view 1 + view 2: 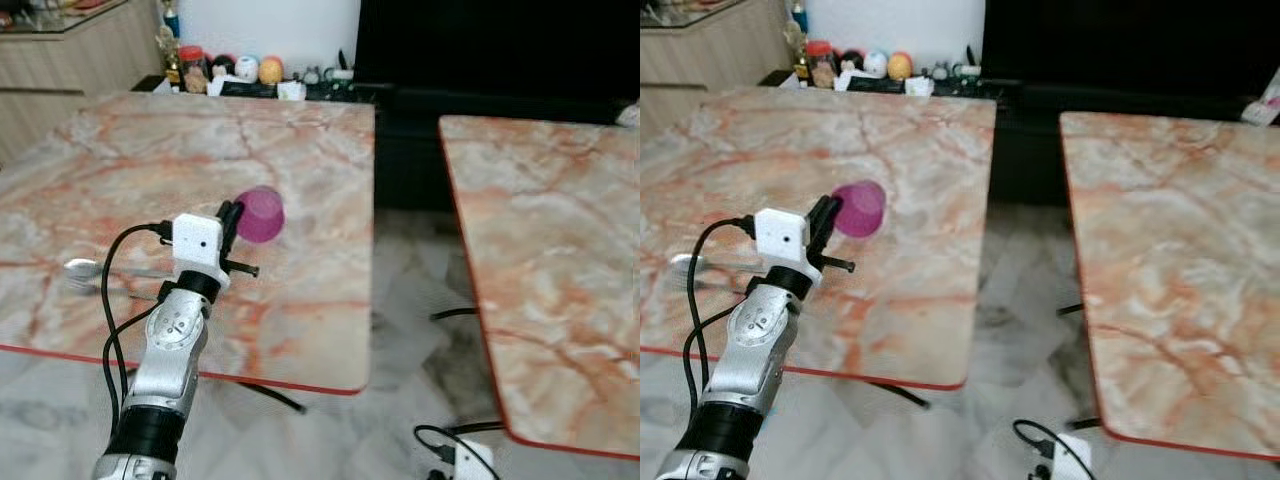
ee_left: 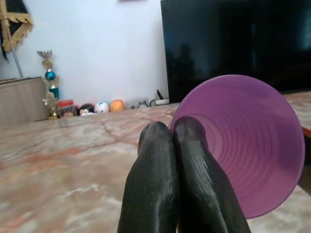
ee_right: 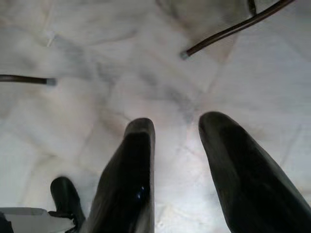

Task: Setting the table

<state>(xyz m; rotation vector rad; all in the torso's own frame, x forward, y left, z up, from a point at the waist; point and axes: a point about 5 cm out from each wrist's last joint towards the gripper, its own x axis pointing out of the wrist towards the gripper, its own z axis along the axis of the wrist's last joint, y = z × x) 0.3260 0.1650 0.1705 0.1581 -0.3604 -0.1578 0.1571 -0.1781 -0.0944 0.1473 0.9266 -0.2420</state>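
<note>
My left pincer [image 2: 172, 133] was out over the marble table [image 1: 300, 150], its two black fingers [image 2: 150, 194] pressed together on the rim of a purple cup [image 2: 252, 145]. One finger sat inside the lip and the other outside, so the thin wall was clamped between them. The cup lay tipped on its side just beyond my fingertips, its mouth turned back toward my wrist and its ribbed inner wall plain to see. From my head the cup [image 1: 260, 215] showed right at the end of my left pincer [image 1: 232, 222], above the table's middle; I could not tell whether it touched the marble.

Behind my wrist and to its left, on the same table, lay a spoon [image 1: 82, 267] and a fork [image 1: 88, 285] side by side, heads pointing away from my arm. Well beyond the cup, past the far edge, a row of small toys [image 1: 245, 70] stood on a low shelf beside a dark screen [image 1: 480, 50]. A second table [image 1: 560, 260] stood apart to my right.

My right pincer [image 3: 175, 131] hung low with its fingers spread wide, nothing between them, pointing at the pale floor [image 3: 97, 39] near a table leg [image 3: 228, 31].
</note>
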